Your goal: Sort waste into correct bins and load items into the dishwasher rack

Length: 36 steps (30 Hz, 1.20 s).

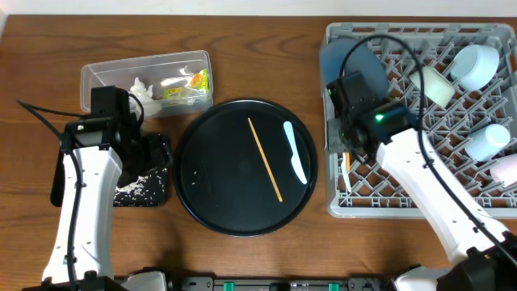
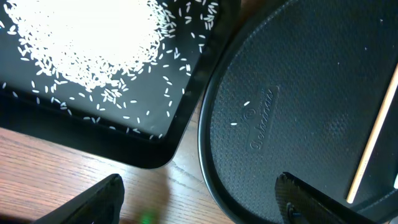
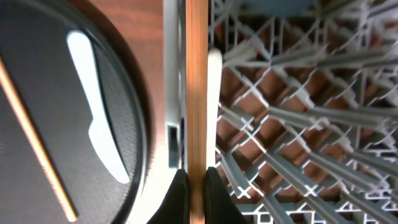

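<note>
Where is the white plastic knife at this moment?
Overhead view: the white knife lies on the round black tray, right side, between the orange chopstick and the rack.

Open desk (image 1: pixel 258 40) lies beyond the round tray (image 1: pixel 198 174) and in front of it; only narrow strips of desk separate that tray from the black tray (image 2: pixel 74 130) on its left and the rack (image 1: pixel 371 204) on its right. The round tray's left half is all but bare, while a chopstick (image 1: pixel 265 159) and a white utensil (image 1: pixel 296 151) lie across its right half. In the rack, pegs (image 1: pixel 452 141), a plate (image 1: pixel 351 61) and cups (image 1: pixel 477 65) crowd the far and right cells, and the right arm (image 1: pixel 420 182) overhangs the near-left cells.
</note>
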Available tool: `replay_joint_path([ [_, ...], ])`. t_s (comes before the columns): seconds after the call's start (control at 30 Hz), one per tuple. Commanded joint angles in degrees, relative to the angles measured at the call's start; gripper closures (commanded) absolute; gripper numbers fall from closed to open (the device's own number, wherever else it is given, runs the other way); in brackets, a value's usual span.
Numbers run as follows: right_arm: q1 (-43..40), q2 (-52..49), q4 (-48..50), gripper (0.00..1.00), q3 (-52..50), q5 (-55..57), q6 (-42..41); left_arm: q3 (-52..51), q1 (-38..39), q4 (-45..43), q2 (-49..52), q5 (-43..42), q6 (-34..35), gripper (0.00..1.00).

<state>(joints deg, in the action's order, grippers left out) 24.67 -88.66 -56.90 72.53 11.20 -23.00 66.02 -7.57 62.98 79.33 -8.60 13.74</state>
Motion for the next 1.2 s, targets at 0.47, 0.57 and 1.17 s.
replay_joint_path([
  [0.47,-0.74,-0.59,8.39,0.99,-12.66,0.55,-2.23,-0.17,-0.24,0.2,-0.46,0.5,0.55,0.21],
  [0.57,-0.59,-0.59,7.56,0.99,-12.66,-0.94,-2.23,-0.17,-0.24,0.2,-0.46,0.5,0.55,0.21],
  [1.17,-0.17,1.01,7.87,0.58,-2.49,-0.7,2.84,-0.17,-0.24,0.2,-0.46,0.5,0.55,0.21],
])
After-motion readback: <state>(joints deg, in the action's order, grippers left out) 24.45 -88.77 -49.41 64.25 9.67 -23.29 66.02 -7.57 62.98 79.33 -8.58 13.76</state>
